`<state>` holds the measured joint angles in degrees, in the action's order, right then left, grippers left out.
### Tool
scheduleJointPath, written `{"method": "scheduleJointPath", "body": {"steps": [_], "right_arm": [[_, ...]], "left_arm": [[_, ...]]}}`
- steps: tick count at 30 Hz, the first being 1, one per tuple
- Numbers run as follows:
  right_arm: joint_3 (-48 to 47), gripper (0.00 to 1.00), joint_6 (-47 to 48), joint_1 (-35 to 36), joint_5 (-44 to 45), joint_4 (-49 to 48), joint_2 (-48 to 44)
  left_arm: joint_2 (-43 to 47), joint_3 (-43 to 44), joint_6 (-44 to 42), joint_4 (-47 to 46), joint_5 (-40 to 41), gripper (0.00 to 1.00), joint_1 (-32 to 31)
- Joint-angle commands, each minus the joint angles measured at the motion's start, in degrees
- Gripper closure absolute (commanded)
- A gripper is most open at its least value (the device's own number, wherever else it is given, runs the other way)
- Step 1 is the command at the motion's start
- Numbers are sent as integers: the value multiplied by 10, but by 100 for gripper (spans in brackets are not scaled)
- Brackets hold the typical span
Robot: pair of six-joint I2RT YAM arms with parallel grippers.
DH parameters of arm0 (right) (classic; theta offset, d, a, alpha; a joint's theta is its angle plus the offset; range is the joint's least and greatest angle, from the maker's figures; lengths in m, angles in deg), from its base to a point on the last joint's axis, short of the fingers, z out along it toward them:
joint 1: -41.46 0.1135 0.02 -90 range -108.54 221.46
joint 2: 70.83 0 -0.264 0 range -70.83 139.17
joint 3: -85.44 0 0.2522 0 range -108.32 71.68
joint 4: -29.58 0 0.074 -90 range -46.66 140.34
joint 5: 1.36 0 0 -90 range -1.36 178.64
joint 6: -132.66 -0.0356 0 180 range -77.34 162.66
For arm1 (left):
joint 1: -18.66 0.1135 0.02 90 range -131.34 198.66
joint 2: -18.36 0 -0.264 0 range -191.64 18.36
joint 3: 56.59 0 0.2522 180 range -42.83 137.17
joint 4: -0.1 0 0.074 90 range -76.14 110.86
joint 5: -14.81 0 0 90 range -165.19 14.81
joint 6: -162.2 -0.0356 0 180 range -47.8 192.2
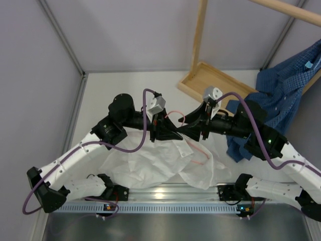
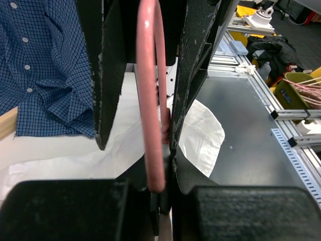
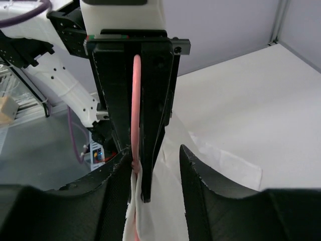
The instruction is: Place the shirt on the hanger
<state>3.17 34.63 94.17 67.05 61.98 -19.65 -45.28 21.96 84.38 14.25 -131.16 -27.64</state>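
Observation:
The white shirt (image 1: 145,165) lies crumpled on the table in front of both arms. Above it the two grippers meet tip to tip. My left gripper (image 1: 166,131) (image 2: 163,193) is shut on the pink hanger (image 1: 176,115) (image 2: 150,100), gripping the wire below its hook. My right gripper (image 1: 194,129) (image 3: 155,153) is open. Its jaws stand on either side of the left gripper's tip, the hanger (image 3: 136,100) and a hanging fold of the shirt (image 3: 155,211); one finger (image 3: 123,186) touches that fold. A stretch of pink wire (image 1: 200,156) shows on the shirt.
A blue checked shirt (image 1: 281,95) (image 2: 40,75) hangs at the right, on a light wooden rack (image 1: 199,35) whose base tray (image 1: 210,80) sits at the back. An aluminium rail (image 1: 160,193) runs along the near edge. Grey walls close in the left and back.

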Motion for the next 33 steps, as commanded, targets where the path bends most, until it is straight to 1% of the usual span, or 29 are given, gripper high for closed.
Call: {"method": "scheduleJointPath", "body": {"steps": [1, 4, 5, 7, 8, 9, 10, 11, 12, 13, 14, 15, 17, 18, 19, 20, 21, 22, 23, 24, 26, 28, 30, 31, 32, 33], "right_arm": [[-20, 61, 4, 4, -12, -72, 18], [-17, 79, -6, 3, -25, -98, 24], [-16, 99, -8, 4, -26, -100, 26], [-10, 100, -7, 5, -20, -107, 24], [-7, 100, -6, 4, -14, -109, 17], [0, 100, -7, 4, 5, -109, 12], [4, 100, -7, 4, 15, -108, 6], [8, 100, -6, 4, 28, -108, -2], [12, 100, -4, 3, 41, -107, -14], [19, 100, -4, 4, 71, -102, -20], [21, 100, 1, 3, 90, -94, -27], [20, 100, 4, 3, 107, -84, -34], [12, 100, 13, 3, 163, -47, -42], [6, 100, 14, 3, 190, -37, -43], [4, 100, 18, 3, 197, -30, -48], [2, 100, 21, 4, 201, -22, -56], [-3, 100, 22, 3, 201, -18, -61], [-8, 100, 22, 3, 201, -12, -64], [-16, 100, 26, 4, 201, 2, -66], [-31, 100, 28, 3, 200, 11, -67], [-50, 100, 35, 4, 196, 32, -67], [-73, 100, 38, 3, 172, 58, -68], [-99, 100, 39, 3, 146, 88, -68], [-106, 100, 39, 3, 139, 98, -68], [-113, 100, 39, 3, 135, 106, -69], [-123, 100, 38, 3, 127, 114, -69]], "left_arm": [[-2, 1, -12, -48, -31, 100, -11], [-5, 2, -12, -48, -34, 100, -12], [-6, 2, -12, -47, -34, 100, -12], [-3, 8, -26, -23, -28, 100, -12], [-1, 10, -36, -11, -13, 100, -12], [5, 14, -52, -3, 2, 94, -12], [10, 16, -60, 21, 25, 77, -12], [15, 24, -66, 44, 56, 53, -12], [28, 28, -72, 54, 132, 17, -12], [34, 33, -74, 65, 172, 4, -12], [42, 38, -77, 76, 216, 2, -12], [60, 50, -74, 97, 326, 2, -12], [83, 54, -68, 114, 447, 2, -12], [118, 40, -54, 118, 509, 2, -12], [139, 25, -45, 118, 630, 2, -12], [162, 8, -31, 119, 681, 2, -12], [210, -38, -2, 112, 724, 2, -12], [230, -64, 10, 107, 771, 2, -12], [254, -90, 19, 102, 772, 2, -12], [293, -142, 34, 89, 769, 2, -12], [331, -186, 49, 80, 769, 2, -12], [345, -234, 54, 67, 766, 2, -12], [345, -255, 50, 53, 746, 2, -12], [343, -272, 49, 29, 733, 2, -12], [341, -280, 40, 13, 687, 2, -12], [338, -288, 39, 2, 671, 2, -11]]}}
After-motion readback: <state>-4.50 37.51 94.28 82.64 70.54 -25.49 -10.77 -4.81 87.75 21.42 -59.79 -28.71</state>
